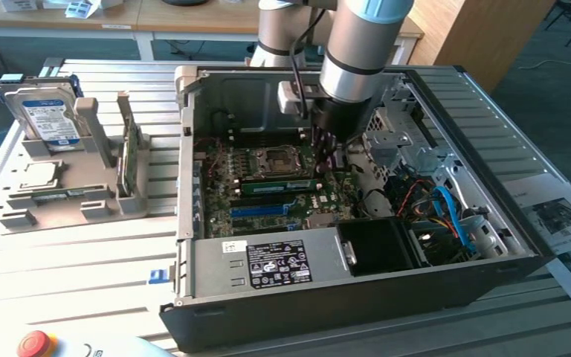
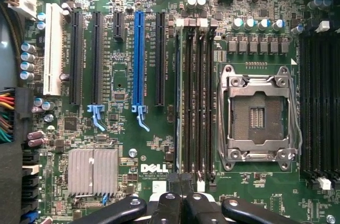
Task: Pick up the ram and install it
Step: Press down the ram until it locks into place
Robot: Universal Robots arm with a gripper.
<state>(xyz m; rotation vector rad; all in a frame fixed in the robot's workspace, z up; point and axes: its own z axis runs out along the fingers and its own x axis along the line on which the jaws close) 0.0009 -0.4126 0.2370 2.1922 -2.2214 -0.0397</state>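
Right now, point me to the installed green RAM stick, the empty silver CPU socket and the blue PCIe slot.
Green RAM stick [image 2: 177, 102], wrist view: middle of its top edge, seated in the slot.
Empty silver CPU socket [image 2: 257, 117], wrist view: centre of the contact area.
Blue PCIe slot [image 2: 139, 57], wrist view: mid-length of the slot.

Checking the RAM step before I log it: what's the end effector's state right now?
End effector: shut, above the motherboard at the memory slots; it is not gripping the ram.
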